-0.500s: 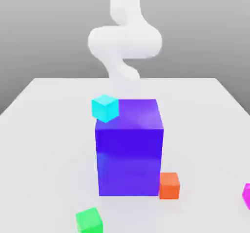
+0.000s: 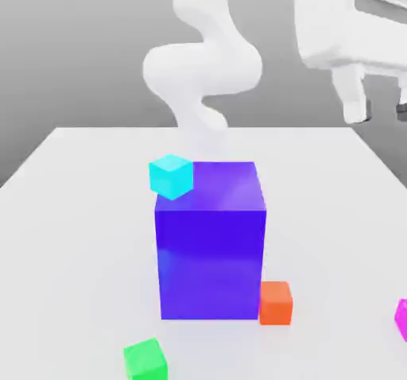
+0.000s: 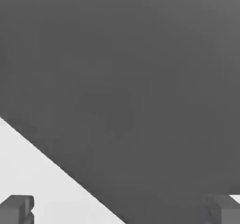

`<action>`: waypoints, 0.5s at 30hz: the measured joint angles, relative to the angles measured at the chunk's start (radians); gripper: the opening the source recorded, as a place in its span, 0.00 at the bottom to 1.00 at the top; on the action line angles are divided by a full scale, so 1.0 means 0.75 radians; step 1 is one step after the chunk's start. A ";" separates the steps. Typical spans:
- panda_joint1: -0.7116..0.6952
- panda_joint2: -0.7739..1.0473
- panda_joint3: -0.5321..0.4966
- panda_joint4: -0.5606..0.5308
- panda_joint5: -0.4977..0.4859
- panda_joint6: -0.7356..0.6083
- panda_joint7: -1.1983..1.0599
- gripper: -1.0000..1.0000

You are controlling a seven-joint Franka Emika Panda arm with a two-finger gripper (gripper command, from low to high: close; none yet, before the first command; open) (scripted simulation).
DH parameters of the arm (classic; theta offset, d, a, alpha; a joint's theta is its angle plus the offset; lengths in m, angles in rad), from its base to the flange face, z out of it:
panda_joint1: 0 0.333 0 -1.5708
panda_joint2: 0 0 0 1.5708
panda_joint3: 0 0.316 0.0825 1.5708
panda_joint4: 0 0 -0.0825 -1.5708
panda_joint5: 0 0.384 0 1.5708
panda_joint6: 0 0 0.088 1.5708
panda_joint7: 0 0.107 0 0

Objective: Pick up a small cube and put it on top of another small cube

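The Panda gripper [image 2: 381, 114] is wide open and holding nothing, its two fingers well apart, raised above the table [image 2: 71, 211] toward the exterior view's right. The arm [image 2: 203, 68] rises from the tabletop, inside the table's far edge. In the hand view, a straight table edge runs diagonally against dark grey. Below the gripper in the exterior view, the small magenta cube [image 2: 403, 319] sits on the table, toward its right edge, partly cut off by the frame. Well apart from it, the small orange cube [image 2: 275, 304] is just beside the near right corner of the large blue-purple block [image 2: 211, 259]. The cyan cube [image 2: 171, 177] overlaps the block's top left edge; contact is unclear. The green cube [image 2: 146, 361] lies nearer the camera, left of the orange one
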 joint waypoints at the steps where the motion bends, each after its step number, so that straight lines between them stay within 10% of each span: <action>1: 0.016 0.048 0.015 0.001 -0.007 0.014 -0.031 0.50; 15: 0.260 0.736 0.143 0.021 -0.196 0.228 -0.359 0.50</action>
